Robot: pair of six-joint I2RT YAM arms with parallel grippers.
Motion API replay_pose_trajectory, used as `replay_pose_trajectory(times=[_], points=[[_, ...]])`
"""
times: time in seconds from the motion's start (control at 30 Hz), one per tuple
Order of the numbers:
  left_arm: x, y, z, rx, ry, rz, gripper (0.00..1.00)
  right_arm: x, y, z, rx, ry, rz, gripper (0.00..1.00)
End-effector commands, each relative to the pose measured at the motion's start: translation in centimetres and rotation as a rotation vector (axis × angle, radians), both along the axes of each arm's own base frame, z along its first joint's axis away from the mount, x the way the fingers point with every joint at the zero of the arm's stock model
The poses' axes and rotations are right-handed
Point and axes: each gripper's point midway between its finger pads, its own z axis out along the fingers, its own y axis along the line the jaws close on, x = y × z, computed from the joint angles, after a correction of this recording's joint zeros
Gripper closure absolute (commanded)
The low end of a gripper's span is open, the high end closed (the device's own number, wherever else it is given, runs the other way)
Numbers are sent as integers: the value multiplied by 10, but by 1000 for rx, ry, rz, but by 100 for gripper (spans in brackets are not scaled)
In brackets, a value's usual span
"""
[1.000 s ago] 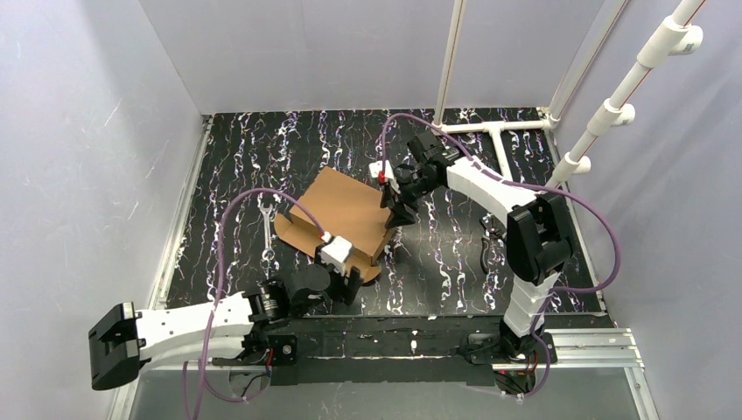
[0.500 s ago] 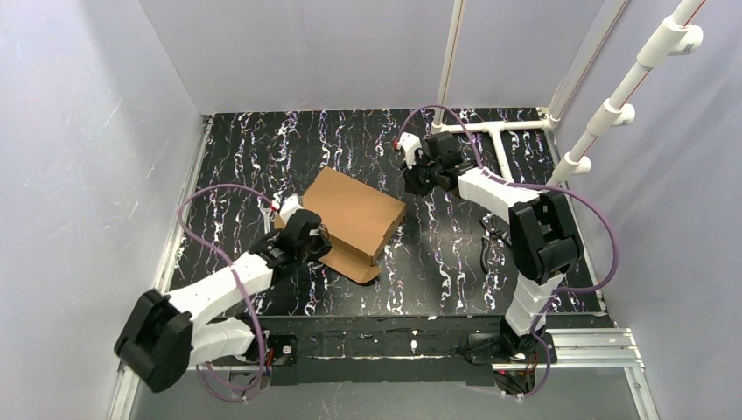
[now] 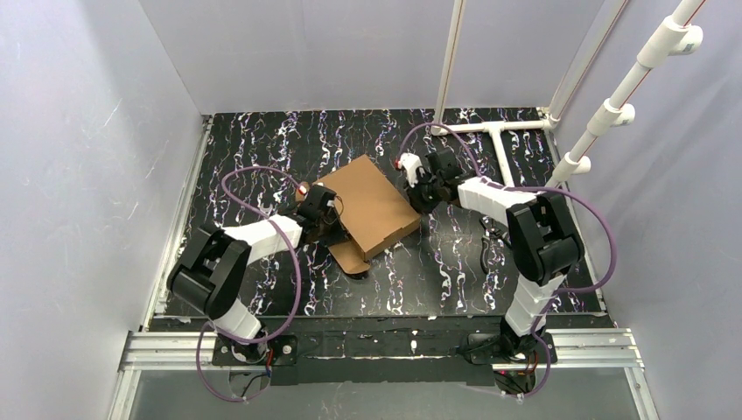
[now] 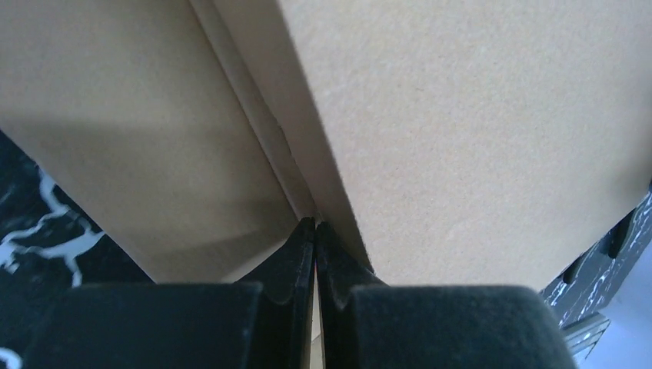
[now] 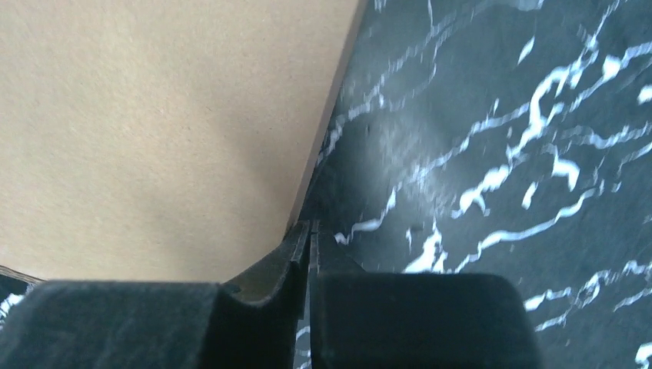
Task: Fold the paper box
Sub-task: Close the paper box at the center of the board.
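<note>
Two arms met at one brown cardboard box [image 3: 374, 208], which lay in the middle of the black marbled table [image 3: 262, 149]. From above, the box looked mostly folded: a shallow closed slab turned at an angle, with its top panel down. One rounded tab [image 3: 352, 257] poked out loose at its near edge. I judged that tucking in that tab, and perhaps pressing the seams, was what was left. The left gripper [image 4: 315, 227] sat at the box's left side and the right gripper [image 5: 309, 229] at its far right corner.

The overhead view gave the layout but hid both sets of fingertips. My left wrist camera showed that gripper's jaws shut and holding nothing, the tips against a crease between two cardboard panels. My right wrist camera showed its jaws closed to a thin slit, also empty. Its tips touched the box's edge near a corner, with bare table beside them. Only the left wrist view showed the loose tab.
</note>
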Motion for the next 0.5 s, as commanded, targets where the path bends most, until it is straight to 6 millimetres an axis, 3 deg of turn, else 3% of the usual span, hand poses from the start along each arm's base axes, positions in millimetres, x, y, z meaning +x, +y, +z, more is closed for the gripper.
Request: replay_pose_trajectory(times=[0.0,0.07,0.17,0.23,0.33,0.37,0.47], points=[[18,-34,29,-99,-74,-155,100,-17,-15,18,-22,-27,-15,85],[21,-33,32,-76,-95,-173,100,-11,-26,28,-46,-81,-51,82],[16,-12,46,19,-153,-196,100,6,-45,58,-99,-184,-76,72],[7,9,66,103,-208,-224,84,4,-49,76,-117,-217,-23,64],[-20,33,98,172,-275,-335,53,-24,-37,94,-88,-209,214,47],[-33,33,115,151,-328,-410,44,-42,-30,97,-54,-184,325,39],[-70,22,130,41,-415,-604,22,-99,-8,97,109,-158,708,9]])
